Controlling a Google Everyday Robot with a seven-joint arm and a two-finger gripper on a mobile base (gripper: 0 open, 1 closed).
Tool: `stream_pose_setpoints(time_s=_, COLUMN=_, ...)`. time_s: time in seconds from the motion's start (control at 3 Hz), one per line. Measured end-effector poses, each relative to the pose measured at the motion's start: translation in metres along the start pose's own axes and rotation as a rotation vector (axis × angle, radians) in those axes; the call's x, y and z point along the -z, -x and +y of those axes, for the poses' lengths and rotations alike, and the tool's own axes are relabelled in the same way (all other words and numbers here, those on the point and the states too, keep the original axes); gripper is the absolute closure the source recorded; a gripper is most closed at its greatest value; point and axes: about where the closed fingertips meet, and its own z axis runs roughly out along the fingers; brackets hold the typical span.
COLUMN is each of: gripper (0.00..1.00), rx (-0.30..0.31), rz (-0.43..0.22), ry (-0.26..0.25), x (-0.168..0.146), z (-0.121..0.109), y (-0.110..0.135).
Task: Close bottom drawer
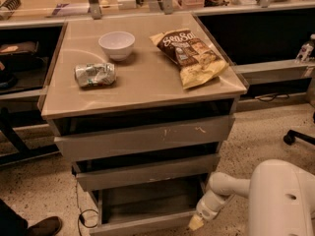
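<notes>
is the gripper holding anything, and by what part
Nothing is visibly held. The gripper sits low by the front right corner of the open bottom drawer, a shallow grey metal tray with plain front; contact cannot be told.

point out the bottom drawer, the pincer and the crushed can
bottom drawer [147, 222]: camera view, on its plain front panel.
pincer [196, 224]: camera view, on its tip, by the drawer's right front corner.
crushed can [95, 74]: camera view, on the middle of its body.

I see the gripper [197, 223] low, just beside the front corner of the bottom drawer [147, 203], which stands pulled out of the cabinet [147, 85].
</notes>
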Motion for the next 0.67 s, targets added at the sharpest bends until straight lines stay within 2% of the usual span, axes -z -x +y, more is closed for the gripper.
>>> stream_pose_setpoints(time_s=0.67, gripper=1.0, rx=0.037, rz=-0.021, ry=-0.048, x=-0.0065, z=-0.0246, y=0.0257)
